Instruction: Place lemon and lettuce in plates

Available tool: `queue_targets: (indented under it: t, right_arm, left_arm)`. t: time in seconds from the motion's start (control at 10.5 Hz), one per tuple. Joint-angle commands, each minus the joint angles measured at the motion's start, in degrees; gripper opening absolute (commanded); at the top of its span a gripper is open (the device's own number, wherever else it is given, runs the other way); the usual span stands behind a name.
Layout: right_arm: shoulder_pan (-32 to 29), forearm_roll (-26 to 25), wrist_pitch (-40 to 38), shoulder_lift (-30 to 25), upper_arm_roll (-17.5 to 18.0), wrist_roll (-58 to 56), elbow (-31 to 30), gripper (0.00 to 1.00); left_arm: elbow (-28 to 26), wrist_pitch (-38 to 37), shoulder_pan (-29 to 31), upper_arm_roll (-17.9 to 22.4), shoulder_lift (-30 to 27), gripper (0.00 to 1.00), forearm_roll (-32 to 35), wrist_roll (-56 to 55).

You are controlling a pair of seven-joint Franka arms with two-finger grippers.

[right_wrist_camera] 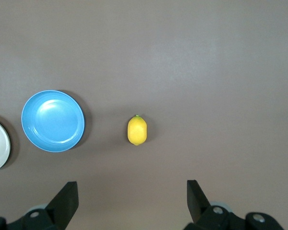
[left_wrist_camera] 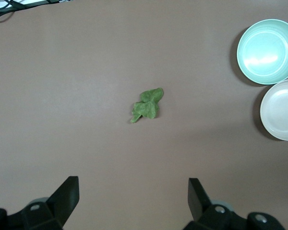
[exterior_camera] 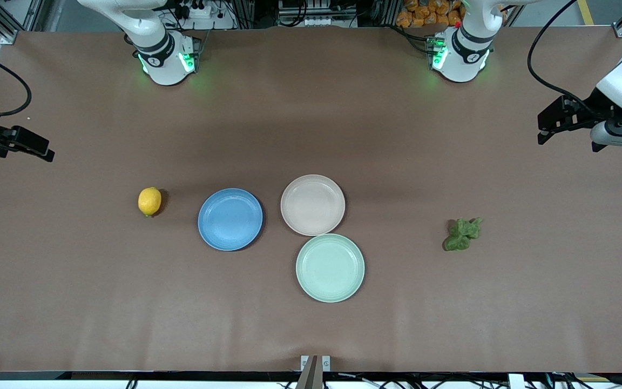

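Note:
The yellow lemon (exterior_camera: 149, 201) lies on the brown table toward the right arm's end, beside the blue plate (exterior_camera: 230, 219); both also show in the right wrist view, the lemon (right_wrist_camera: 137, 130) and the blue plate (right_wrist_camera: 53, 120). The beige-pink plate (exterior_camera: 312, 204) sits next to the blue one and shows in the left wrist view (left_wrist_camera: 281, 109). The green lettuce (exterior_camera: 463, 233) lies toward the left arm's end, seen in the left wrist view (left_wrist_camera: 147, 105). My left gripper (exterior_camera: 544, 127) is open and empty, high over the table's edge. My right gripper (exterior_camera: 44, 151) is open and empty over the table's edge at the right arm's end.
A pale mint-green plate (exterior_camera: 330, 267) sits nearer the front camera, touching the beige-pink plate; it also shows in the left wrist view (left_wrist_camera: 268, 51). The arm bases stand along the table's far edge.

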Motion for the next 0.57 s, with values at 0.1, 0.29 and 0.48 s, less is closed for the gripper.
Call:
queue_targets:
  t: [0.1, 0.29, 0.48]
  right_arm:
    - [1.26, 0.49, 1.7, -0.12, -0.15, 0.13, 0.28, 1.0]
    - [1.17, 0.4, 1.96, 0.06, -0.15, 0.13, 0.28, 1.0]
    - [1.52, 0.48, 2.31, 0.32, -0.15, 0.22, 0.19, 1.0]
  left_arm:
    - [0.04, 0.19, 0.28, 0.06, -0.45, 1.0, -0.41, 0.23]
    - [-0.05, 0.11, 0.27, -0.03, -0.62, 1.0, -0.32, -0.31]
    - [-0.31, -1.12, 2.45, 0.06, -1.58, 1.0, -0.58, 0.91]
